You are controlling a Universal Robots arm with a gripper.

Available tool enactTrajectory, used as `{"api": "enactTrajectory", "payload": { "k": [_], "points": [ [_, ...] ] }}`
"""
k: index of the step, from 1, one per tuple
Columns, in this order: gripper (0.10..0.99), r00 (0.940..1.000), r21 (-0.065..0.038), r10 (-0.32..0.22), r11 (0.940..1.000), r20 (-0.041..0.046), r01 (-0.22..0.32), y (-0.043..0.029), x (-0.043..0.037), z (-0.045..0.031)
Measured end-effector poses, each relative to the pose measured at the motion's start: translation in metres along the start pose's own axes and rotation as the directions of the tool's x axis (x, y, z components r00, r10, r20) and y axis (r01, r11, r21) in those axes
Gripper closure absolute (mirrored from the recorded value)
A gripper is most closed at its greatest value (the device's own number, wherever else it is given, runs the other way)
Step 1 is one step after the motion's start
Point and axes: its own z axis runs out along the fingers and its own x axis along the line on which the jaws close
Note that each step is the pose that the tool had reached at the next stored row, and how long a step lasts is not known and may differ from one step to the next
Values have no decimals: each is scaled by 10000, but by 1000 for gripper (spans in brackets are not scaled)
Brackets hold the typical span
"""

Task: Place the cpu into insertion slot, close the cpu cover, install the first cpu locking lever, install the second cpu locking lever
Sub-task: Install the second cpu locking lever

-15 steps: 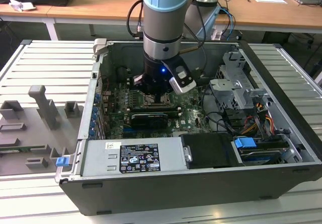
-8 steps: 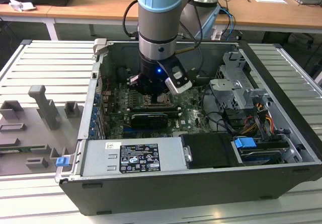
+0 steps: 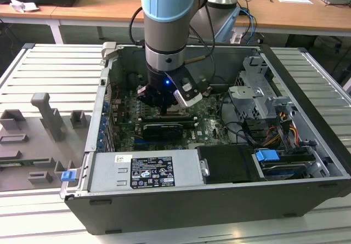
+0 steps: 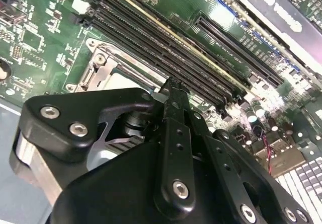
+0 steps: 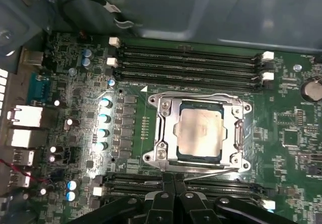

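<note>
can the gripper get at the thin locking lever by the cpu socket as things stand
Probably yes. In the first wrist view the gripper sits right at the socket's edge, and the thin lever lies just beyond its tips beside the cpu cover, with nothing lying across it. The memory slots are on both sides of the socket.

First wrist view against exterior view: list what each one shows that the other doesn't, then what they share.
First wrist view alone: the cpu lying in its socket with the cpu cover closed down around it, and a thin locking lever lying along the socket's edge.

Exterior view alone: the whole open computer case, the arm's blue joint, the power supply, the drive cage and the grey fixtures at the exterior view's left.

Both: the green circuit board and the gripper low over it.
</note>
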Motion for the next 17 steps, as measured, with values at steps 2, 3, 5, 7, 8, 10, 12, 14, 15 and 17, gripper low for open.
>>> {"api": "enactTrajectory", "payload": {
  "k": [2, 3, 5, 7, 8, 10, 12, 14, 15, 17],
  "points": [
    [980, 10000, -62, -1, 10000, 3, 1, -1, 38, 26],
    [980, 10000, -130, 2, 9999, 8, -2, -2, 60, 39],
    [980, 10000, -301, 4, 9995, 23, -4, -1, 85, 47],
    [980, 10000, -461, 8, 9989, 36, -6, -2, 119, 56],
    [980, 10000, -512, 10, 9987, 41, -7, -3, 148, 63],
    [980, 10000, -551, 10, 9985, 44, -7, -10, 166, 88],
    [980, 10000, -598, 10, 9982, 48, -7, -23, 169, 113],
    [980, 10000, -907, 23, 9959, 74, -16, -76, 176, 150],
    [980, 10000, -1088, 28, 9941, 88, -18, -104, 182, 162],
    [980, 9999, -1373, 39, 9905, 110, -24, -122, 189, 198]
  ]
}}
